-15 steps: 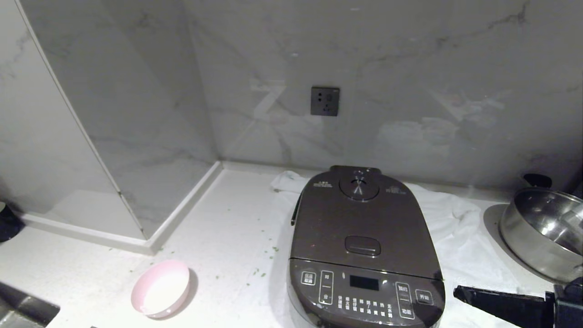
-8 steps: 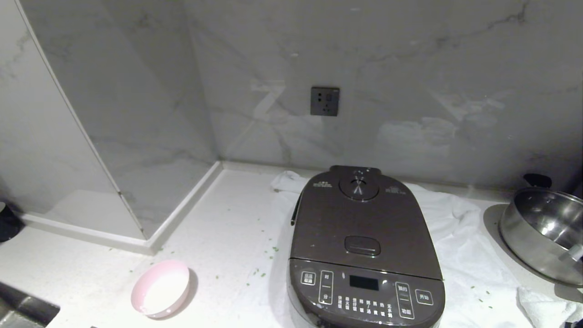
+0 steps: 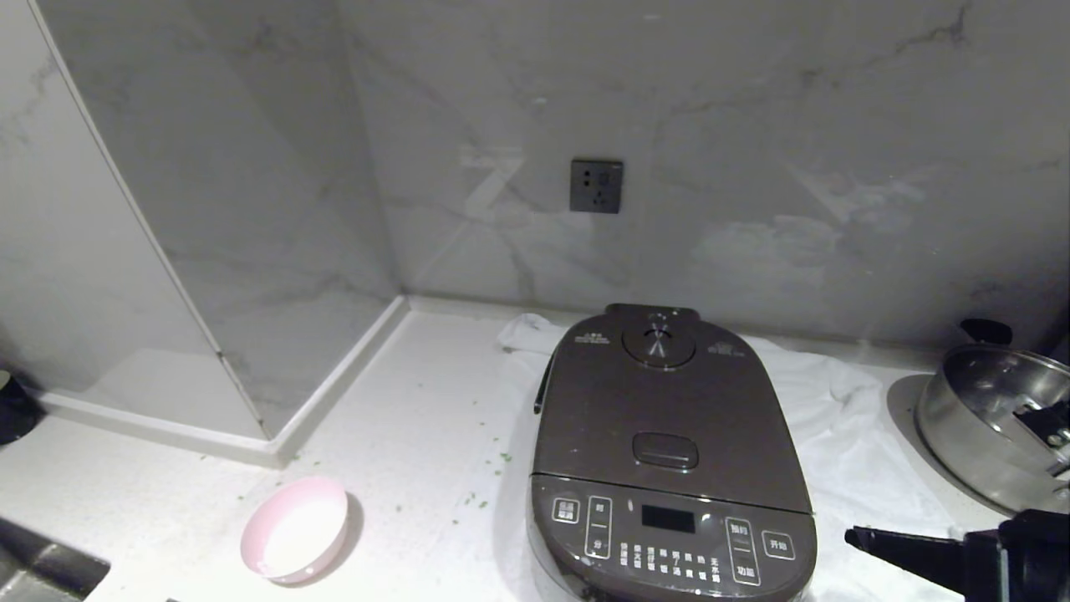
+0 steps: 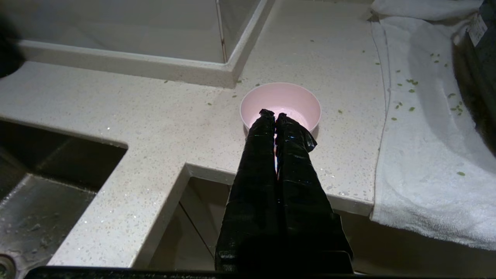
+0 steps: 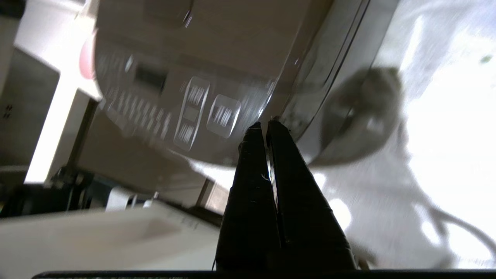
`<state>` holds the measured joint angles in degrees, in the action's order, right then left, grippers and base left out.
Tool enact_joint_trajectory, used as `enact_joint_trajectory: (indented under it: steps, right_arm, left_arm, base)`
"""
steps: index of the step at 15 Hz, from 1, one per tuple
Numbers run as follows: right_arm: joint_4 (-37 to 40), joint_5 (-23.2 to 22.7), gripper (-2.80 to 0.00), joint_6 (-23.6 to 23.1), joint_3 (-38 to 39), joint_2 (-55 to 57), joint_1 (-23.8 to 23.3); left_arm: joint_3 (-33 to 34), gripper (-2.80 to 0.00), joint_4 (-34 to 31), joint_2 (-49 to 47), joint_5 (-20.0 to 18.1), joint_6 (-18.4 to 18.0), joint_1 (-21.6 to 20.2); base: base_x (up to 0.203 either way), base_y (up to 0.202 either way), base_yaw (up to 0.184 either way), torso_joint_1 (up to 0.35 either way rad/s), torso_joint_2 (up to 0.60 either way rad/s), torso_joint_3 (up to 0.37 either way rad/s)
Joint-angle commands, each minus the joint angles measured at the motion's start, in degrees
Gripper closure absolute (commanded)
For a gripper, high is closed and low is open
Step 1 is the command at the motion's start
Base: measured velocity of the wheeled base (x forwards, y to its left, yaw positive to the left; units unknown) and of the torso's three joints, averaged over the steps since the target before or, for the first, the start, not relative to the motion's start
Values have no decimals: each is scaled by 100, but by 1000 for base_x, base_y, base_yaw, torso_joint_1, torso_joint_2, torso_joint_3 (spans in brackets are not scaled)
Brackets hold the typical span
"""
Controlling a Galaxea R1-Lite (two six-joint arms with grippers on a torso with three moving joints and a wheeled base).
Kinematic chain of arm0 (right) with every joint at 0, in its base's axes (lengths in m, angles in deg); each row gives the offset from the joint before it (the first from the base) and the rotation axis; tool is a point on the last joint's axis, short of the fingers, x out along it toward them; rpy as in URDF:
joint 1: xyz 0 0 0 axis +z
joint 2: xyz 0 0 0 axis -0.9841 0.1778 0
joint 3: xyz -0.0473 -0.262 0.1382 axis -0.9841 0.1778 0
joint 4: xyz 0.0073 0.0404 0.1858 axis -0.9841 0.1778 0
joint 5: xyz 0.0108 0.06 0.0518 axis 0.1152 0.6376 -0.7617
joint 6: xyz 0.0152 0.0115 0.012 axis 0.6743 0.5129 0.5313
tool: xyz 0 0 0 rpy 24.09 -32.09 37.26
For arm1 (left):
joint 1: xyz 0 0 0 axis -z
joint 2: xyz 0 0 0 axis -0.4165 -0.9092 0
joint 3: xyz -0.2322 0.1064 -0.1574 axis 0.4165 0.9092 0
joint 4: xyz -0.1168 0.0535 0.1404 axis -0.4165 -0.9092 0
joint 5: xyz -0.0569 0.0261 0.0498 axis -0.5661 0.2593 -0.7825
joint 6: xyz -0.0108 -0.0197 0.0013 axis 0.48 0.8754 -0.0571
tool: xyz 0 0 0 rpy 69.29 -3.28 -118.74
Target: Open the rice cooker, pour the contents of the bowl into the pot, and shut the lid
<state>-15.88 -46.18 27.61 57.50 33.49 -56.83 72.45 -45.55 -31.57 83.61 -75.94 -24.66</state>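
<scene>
Rice cooker (image 3: 671, 456) is sitting low and right of centre on my head view, lid (image 3: 664, 410) down and latched flat. Its long axis is running from me toward the marble back wall (image 3: 752, 167): the button panel is facing me at the near end, and the round steam vent (image 3: 659, 344) is lying at the far end, toward the wall socket (image 3: 597, 186). It's resting on a white towel (image 3: 844, 435) spread across the counter (image 3: 401, 451).

I'm seeing the bowl (image 3: 294, 528) well off to the cooker's left, upright on bare counter with its mouth facing up, pale inside showing.

My right gripper (image 3: 853, 537) is poking in from the lower right edge, lying roughly level with its tip pointing left at the cooker's front right corner, just beside it but apart. On the right wrist camera its fingers (image 5: 254, 135) are pressed together with nothing between them.

My left gripper (image 4: 273, 115) is hanging above counter height, fingers together, aiming toward the bowl, holding nothing.

I'm also getting a steel pan (image 3: 995, 422) at far right, beyond the towel.
</scene>
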Motion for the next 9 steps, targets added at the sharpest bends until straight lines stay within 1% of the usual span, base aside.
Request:
enact_joint_trajectory:
  steps: [1, 3, 5, 9]
  right_arm:
    - [-384, -235, 0, -85, -74, 849, -316]
    - [-487, -522, 0, -119, -304, 1151, -282]
    - [-480, -529, 0, -98, -342, 1079, 30]
    - [-178, -534, 0, -29, -341, 722, 398]
  left_arm:
    - [9, 0, 25, 10, -20, -34, -4]
    - [9, 0, 25, 10, -11, -16, 5]
    - [9, 0, 25, 10, -2, -7, 5]
    - [9, 0, 25, 10, 7, 10, 5]
  base:
    - [0, 0, 0, 0, 0, 0]
    - [0, 0, 0, 0, 0, 0]
    - [0, 0, 0, 0, 0, 0]
    - [0, 0, 0, 0, 0, 0]
